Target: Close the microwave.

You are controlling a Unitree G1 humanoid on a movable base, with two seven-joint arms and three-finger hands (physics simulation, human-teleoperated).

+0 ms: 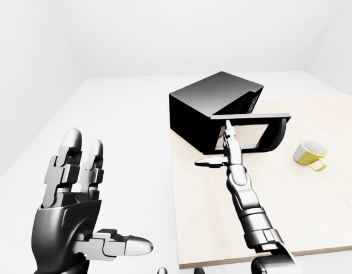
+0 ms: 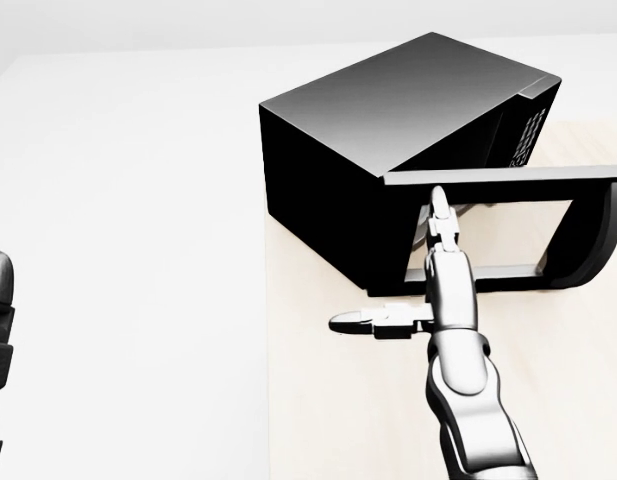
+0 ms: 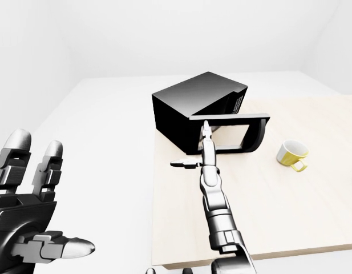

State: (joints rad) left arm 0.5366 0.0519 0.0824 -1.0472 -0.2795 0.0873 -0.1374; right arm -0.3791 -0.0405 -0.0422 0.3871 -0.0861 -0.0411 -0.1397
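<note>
The black microwave [image 1: 213, 100] stands on the light wooden table [image 1: 204, 228], near its left edge. Its door [image 1: 280, 130], a black frame with a clear window, stands swung open and reaches out to the right in the left-eye view. My right hand [image 1: 218, 145] is open, its fingers [image 2: 440, 215] stretched straight up the picture. Their tips are at the door's top edge near the hinged end, and the thumb [image 2: 353, 322] sticks out to the left. My left hand [image 1: 79, 188] is open and empty, raised at the lower left, off the table.
A yellow mug [image 1: 310, 153] stands on the table to the right of the open door. White floor and walls lie around the table. The table's near edge [image 1: 267, 258] runs along the bottom of the left-eye view.
</note>
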